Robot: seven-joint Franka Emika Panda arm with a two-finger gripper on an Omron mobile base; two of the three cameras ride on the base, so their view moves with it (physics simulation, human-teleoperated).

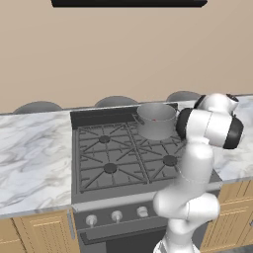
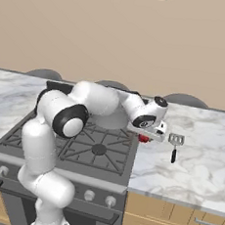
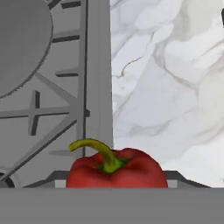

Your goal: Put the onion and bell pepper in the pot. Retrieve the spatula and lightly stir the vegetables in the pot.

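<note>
Stove [image 1: 123,158] edge is seen just left of the gripper [image 2: 145,136]; open marble counter [image 2: 197,163] to its right. Pot [image 1: 155,120] sits behind-left. Spatula [image 2: 175,146] lies near, right. Bell pepper [image 3: 116,169] is pinched between the fingers at the stove-counter seam.

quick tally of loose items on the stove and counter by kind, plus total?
Pots: 1, the grey pot on the back right burner.
Bell peppers: 1, the red bell pepper between the gripper fingers.
Spatulas: 1, the spatula on the marble counter.
Total: 3
</note>
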